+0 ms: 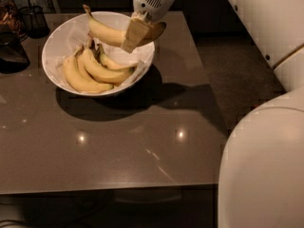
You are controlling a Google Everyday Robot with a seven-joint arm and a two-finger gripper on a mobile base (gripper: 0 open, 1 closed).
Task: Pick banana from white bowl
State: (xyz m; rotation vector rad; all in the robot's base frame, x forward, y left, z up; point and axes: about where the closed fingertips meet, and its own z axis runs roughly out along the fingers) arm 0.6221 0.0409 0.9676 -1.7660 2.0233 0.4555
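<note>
a: what could go wrong here?
b: the hand (142, 33) is clamped shut on the banana (105, 31) around its middle, a little toward the tip, so the long free end could twist it loose and drop it.
a: where's it now?
b: above the white bowl (53, 45), stem end jutting away from the hand.
</note>
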